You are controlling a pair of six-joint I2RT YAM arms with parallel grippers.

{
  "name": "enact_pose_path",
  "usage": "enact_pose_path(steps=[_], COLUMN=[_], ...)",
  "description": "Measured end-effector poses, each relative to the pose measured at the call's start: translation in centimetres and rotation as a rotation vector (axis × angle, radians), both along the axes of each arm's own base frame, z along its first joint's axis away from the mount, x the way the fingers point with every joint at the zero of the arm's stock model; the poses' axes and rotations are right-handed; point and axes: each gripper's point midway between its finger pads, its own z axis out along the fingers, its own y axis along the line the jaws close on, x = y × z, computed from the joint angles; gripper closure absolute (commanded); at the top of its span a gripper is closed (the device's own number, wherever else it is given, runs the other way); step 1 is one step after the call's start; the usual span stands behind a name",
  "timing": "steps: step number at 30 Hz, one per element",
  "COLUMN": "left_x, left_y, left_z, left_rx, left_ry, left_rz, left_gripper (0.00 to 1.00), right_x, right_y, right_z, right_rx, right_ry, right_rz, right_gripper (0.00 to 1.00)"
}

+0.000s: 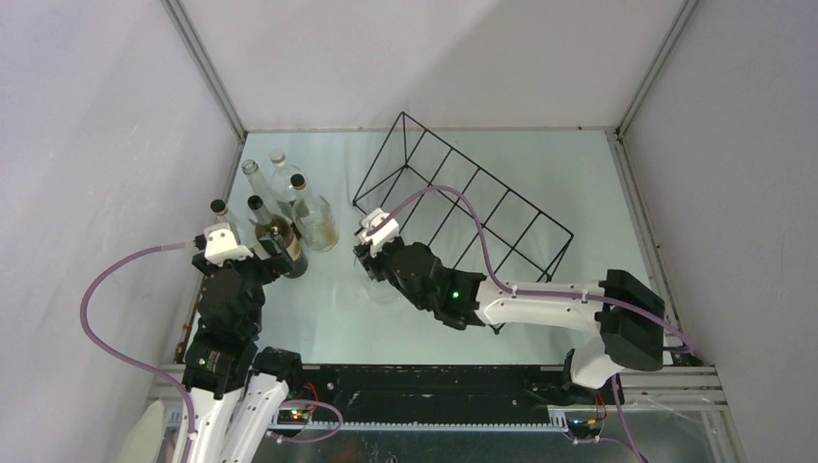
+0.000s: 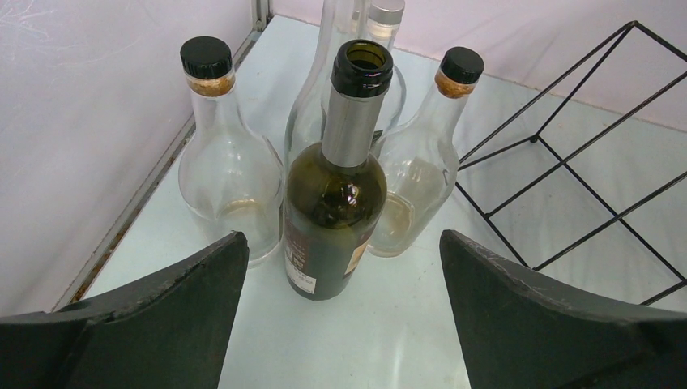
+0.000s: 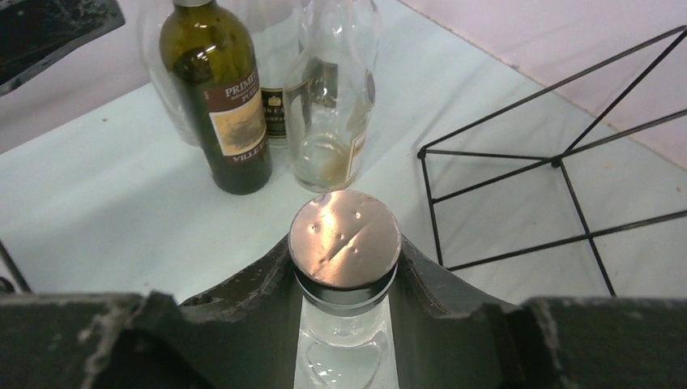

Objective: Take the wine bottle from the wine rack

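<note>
Wine bottle [image 1: 378, 286], clear, outside wine rack [image 1: 463, 207], nearer the near edge of table [image 1: 318, 328], directly under right claw [image 1: 371, 253]. From left wrist: left claw [image 2: 342, 239] spread wide, dark bottle [image 2: 336, 186] just beyond tips. From right wrist: capped neck clamped between narrow fingers [image 3: 251, 300].

Right wrist view: the clear bottle [image 3: 344, 243] runs off the bottom edge, only cap and neck showing; the wine rack [image 3: 556, 162] is cut by the right edge; left wrist view, top centre: a rear bottle [image 2: 386, 12] half hidden behind the dark bottle [image 2: 336, 219].
</note>
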Motion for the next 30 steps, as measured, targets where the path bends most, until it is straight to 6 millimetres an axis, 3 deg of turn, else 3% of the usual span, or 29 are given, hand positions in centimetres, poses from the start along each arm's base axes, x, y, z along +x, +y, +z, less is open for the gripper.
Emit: enact_pose_path(steps=[7, 12, 17, 20, 26, 30], left_x=[0.1, 0.1, 0.2, 0.2, 0.3, 0.3], left_y=[0.0, -0.1, -0.4, -0.4, -0.4, -0.5], left_z=[-0.1, -0.1, -0.2, -0.3, -0.3, -0.3], left_rx=[0.001, 0.000, 0.000, 0.000, 0.000, 0.000], left_ry=[0.004, 0.005, 0.012, 0.013, 0.015, 0.018], left_rz=[-0.002, -0.006, -0.019, -0.020, -0.022, -0.026], left_gripper=[0.04, 0.05, 0.04, 0.04, 0.04, 0.04], right_x=[-2.4, -3.2, -4.4, -5.3, -6.4, -6.4], right_y=[-2.2, -3.7, -4.5, -4.4, -4.9, -5.6], right_z=[-0.6, -2.4, -4.4, -4.6, -3.9, -4.5], right_rx=[0.020, 0.018, -0.018, -0.026, 0.004, -0.004], right_ry=[0.051, 0.090, 0.130, 0.136, 0.170, 0.198], right_rz=[-0.020, -0.056, -0.069, -0.061, -0.060, -0.090], right_gripper=[1.00, 1.00, 1.00, 0.99, 0.74, 0.59])
